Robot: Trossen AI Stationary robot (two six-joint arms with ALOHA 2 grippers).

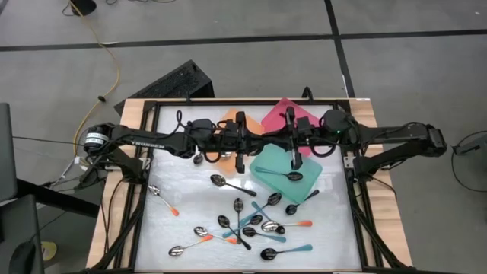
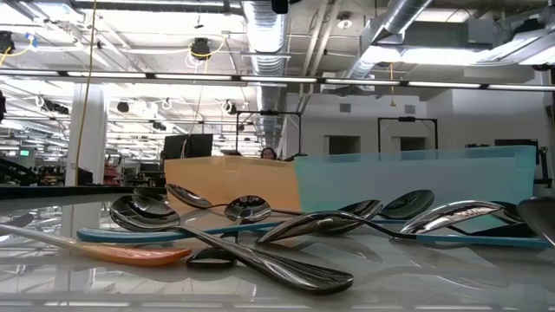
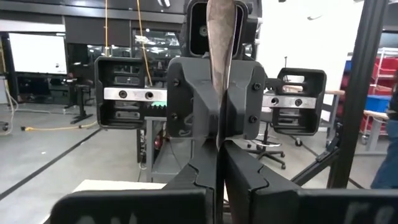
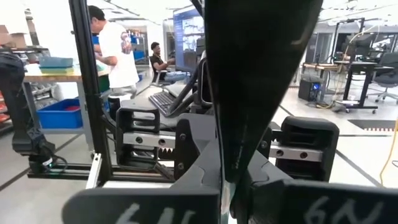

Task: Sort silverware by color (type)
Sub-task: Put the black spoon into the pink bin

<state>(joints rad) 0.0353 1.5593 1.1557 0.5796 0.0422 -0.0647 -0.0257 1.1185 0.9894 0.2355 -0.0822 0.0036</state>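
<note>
Waiting beside the teal tray (image 1: 266, 164), the left gripper (image 1: 242, 158) hangs pinched shut on a spoon, over the orange tray (image 1: 228, 118). We read it as handing the spoon to the right gripper. Loose spoons (image 1: 251, 224) lie scattered in front of the teal tray, unsorted. The right gripper (image 1: 294, 158) sits above the teal tray, narrow, seemingly clamping the same dark spoon (image 4: 261, 74); probably teal-handled, hard to tell, hence this tray. One spoon in the tray (image 1: 293, 176) lies below it.
</note>
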